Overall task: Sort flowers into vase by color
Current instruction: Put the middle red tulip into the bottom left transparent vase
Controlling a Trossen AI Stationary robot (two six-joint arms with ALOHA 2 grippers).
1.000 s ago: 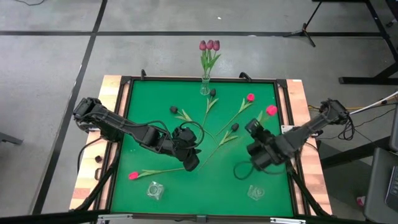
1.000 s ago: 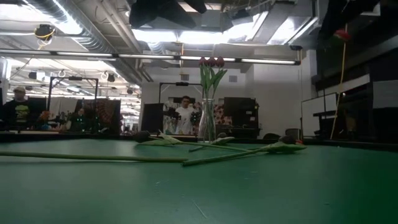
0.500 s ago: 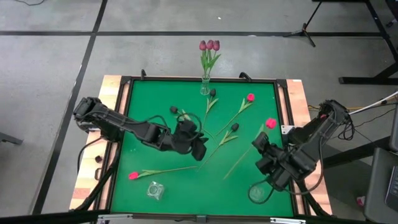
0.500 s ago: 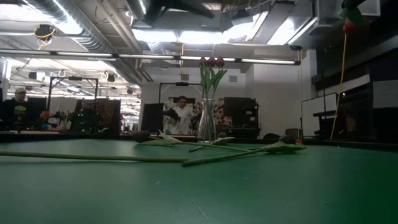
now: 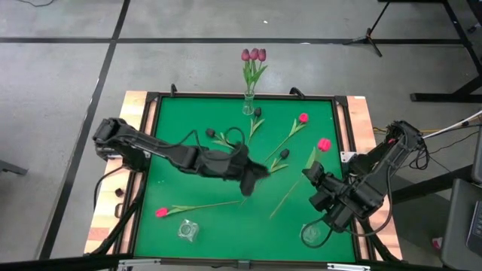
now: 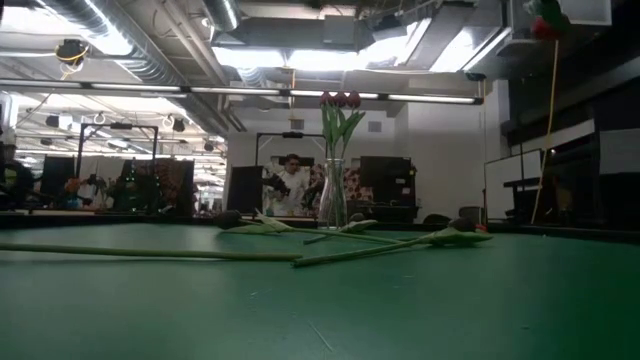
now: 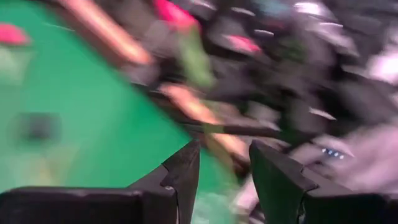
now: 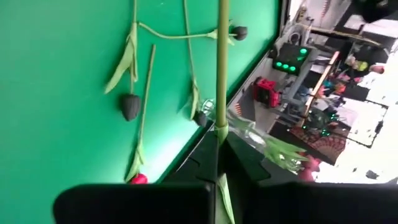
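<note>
High view had the green table (image 5: 161, 122) filling about a third of the shot, wood strips along both side edges. Left arm (image 5: 151, 147) reached in from the left edge with the left gripper (image 5: 252, 178) hovering around the middle of the mat, fingers (image 7: 183, 171) parted a fair bit with nothing between them as far as the wrist view showed. Right arm (image 5: 380, 162) came in from the right edge and the right gripper (image 5: 315, 181) sat near the front right corner, jaws pinched tight on the stem of a pink-red tulip (image 5: 324, 144), whose head pointed toward the right edge, lifted off the mat in the low view. At the middle of the far edge stood a glass vase (image 5: 248, 103) with three mauve tulips (image 5: 254, 55) upright in it. Loose on the mat: another pink-red tulip (image 5: 303, 118) toward the far right, three dark-headed tulips (image 5: 258, 112) around the middle and far part, and one more pink-red flower (image 5: 161, 213) lying along the front left. Two small clear vases, one near the front left (image 5: 187, 229), one by the front right corner (image 5: 314, 234)
</note>
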